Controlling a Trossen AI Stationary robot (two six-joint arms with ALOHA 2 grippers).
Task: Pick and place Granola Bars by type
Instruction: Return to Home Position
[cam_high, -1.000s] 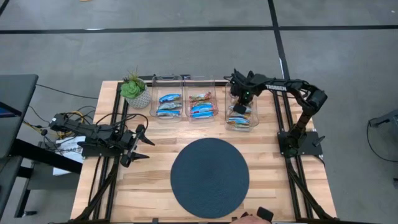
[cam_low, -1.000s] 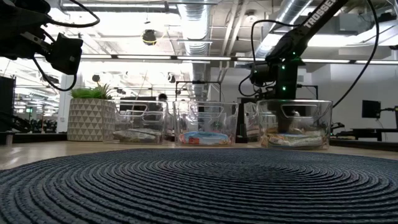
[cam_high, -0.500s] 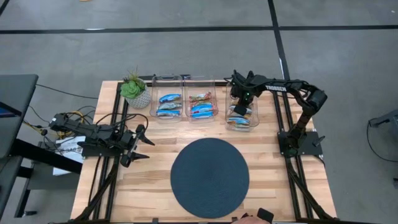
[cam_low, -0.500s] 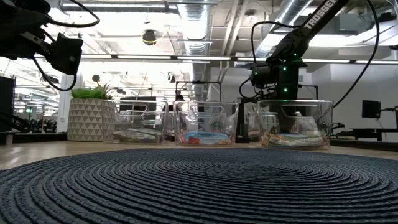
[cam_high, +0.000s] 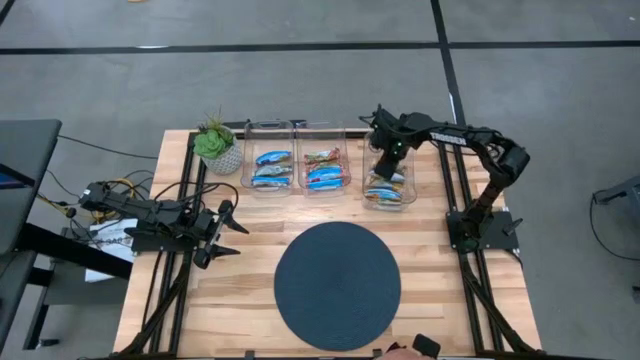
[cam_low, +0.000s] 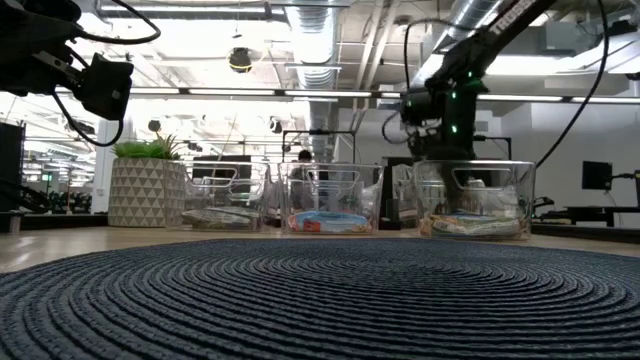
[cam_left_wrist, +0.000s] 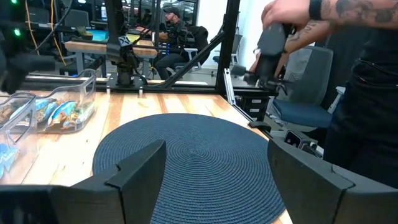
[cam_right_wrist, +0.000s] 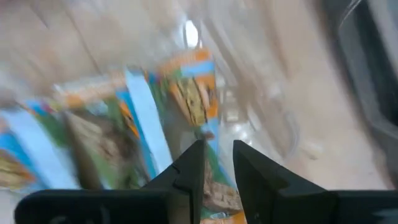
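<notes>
Wooden surface (cam_high: 250, 270) is carrying three clear bins; Granola Bars (cam_high: 385, 194) are lying sorted inside. Right tool (cam_high: 385, 172), slightly parted and empty, is down inside the right bin (cam_low: 520, 200), apparently finishing a placement; retraction should follow. Left tool (cam_high: 225, 235) is waiting wide open.

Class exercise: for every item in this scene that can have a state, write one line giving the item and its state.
Left gripper: open, empty, parked at the table's left side.
Right gripper: down inside the right bin, fingers slightly apart, nothing between them.
Left bin: holds bars.
Middle bin: holds bars.
Right bin: holds bars.
Round mat: bare.
</notes>
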